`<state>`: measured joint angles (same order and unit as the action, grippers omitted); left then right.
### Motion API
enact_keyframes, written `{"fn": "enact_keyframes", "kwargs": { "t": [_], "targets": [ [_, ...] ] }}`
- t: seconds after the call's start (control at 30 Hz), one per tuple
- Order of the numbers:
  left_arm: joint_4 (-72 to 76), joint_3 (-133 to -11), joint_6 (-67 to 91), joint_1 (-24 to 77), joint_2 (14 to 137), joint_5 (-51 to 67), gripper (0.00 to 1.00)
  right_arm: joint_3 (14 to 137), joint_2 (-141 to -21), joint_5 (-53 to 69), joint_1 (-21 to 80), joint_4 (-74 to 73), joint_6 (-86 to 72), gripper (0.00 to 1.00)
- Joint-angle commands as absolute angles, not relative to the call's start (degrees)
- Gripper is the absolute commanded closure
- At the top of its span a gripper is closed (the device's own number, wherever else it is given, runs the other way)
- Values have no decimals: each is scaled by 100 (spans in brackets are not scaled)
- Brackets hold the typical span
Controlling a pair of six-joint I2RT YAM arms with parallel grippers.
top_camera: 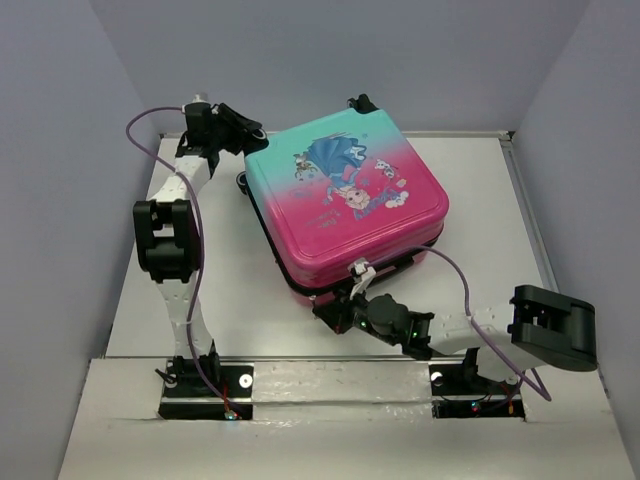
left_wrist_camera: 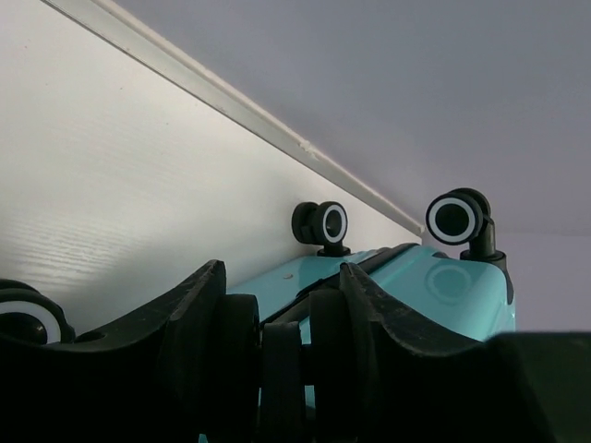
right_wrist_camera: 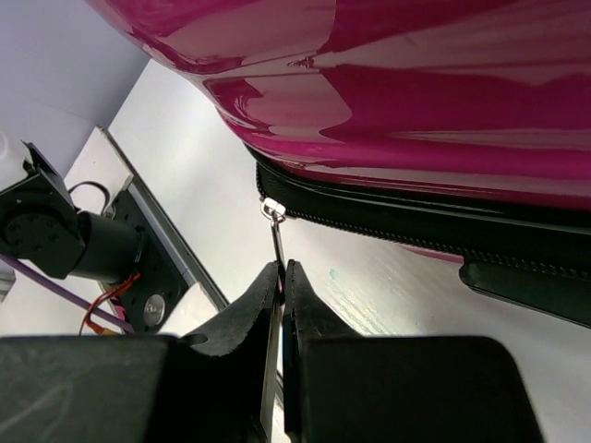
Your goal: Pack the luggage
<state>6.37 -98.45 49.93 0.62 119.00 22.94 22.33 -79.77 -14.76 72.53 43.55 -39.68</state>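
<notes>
The luggage (top_camera: pixel 350 200) is lying closed in the middle of the table (top_camera: pixel 490 260). At its 10 o'clock corner the left gripper (top_camera: pixel 243 133) is straddling a black wheel (left_wrist_camera: pixel 242 337), jaws half apart; whether it is clamping, I cannot tell. At 6 o'clock the right gripper (top_camera: pixel 352 296) is pinching the zipper pull (right_wrist_camera: pixel 275 235) tight.

Your table (top_camera: pixel 480 200) is white and matte, with a pale raised rim along its far edge. Only one thing lies directly on it: the luggage (top_camera: pixel 350 205), closed, flat on its side, print up, turned at an angle near the middle. Its black wheels (left_wrist_camera: pixel 320 223) face the far left. Bare table shows around it, widest at your left.
</notes>
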Motion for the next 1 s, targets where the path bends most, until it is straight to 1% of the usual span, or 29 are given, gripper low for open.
{"fn": "enact_keyframes", "kwargs": {
  "t": [0.0,0.07,0.2,0.23,0.27,0.3,0.33,0.4,0.43,0.53,0.57,0.6,0.63,0.67,0.7,0.73,0.77,0.83,0.9,0.97],
  "targets": [
    [1659,-9248,5001,53,11165,2628,94,2206,-7788,-1020,7287,3481,-3973,93],
    [1871,-8495,5001,-236,10839,2558,94,2197,-7638,-976,7041,3498,-3903,93],
    [2188,-7174,4948,-807,9698,2391,94,2258,-7200,-326,5831,3419,-3534,93],
    [2188,-6928,4922,-826,9494,2373,94,2320,-7137,-238,5688,3358,-3446,93],
    [2188,-6421,4904,-835,9283,2347,94,2416,-7085,-185,5591,3270,-3324,93],
    [2293,-6155,4913,-835,9072,2338,94,2704,-7040,-211,5538,3122,-3053,93],
    [2390,-5839,5000,-826,8600,2355,94,2872,-6997,-272,5537,2842,-2911,93],
    [2452,-5059,5010,-826,8123,2391,94,3136,-6987,-343,5537,2655,-2595,93],
    [2452,-4793,4931,-809,7608,2373,94,3259,-6979,-351,5537,2611,-2558,93],
    [2391,-3756,4825,-809,6550,2382,94,3217,-6873,-264,5589,2741,-2794,93],
    [2365,-3309,4756,-800,6313,2399,94,2964,-6830,-307,5686,2881,-3056,93],
    [2295,-3113,4729,-800,6093,2408,94,2884,-6855,-786,5869,2970,-3180,93],
    [2224,-2903,4729,-791,5699,2443,94,2839,-6925,-1122,6454,3058,-3269,93],
    [2145,-2622,4729,-791,5539,2461,94,2882,-7222,-1786,6817,3128,-3313,93],
    [2075,-2567,4702,-808,5415,2452,94,2952,-7442,-1941,7186,3277,-3305,93],
    [1996,-2575,4667,-835,5231,2426,94,3058,-7688,-2012,7833,3548,-3279,93],
    [1926,-2732,4658,-887,5195,2408,94,3320,-8195,-2039,8127,3655,-3122,93],
    [1837,-3048,4728,-967,5264,2539,94,3611,-8629,-2083,8742,3596,-3006,93],
    [1741,-3733,4781,-1002,5396,2593,94,3692,-8710,-2153,8807,3446,-3146,93],
    [1548,-4312,4711,-1028,5659,2488,94,3455,-8352,-2276,8746,3498,-3121,93]
  ]
}}
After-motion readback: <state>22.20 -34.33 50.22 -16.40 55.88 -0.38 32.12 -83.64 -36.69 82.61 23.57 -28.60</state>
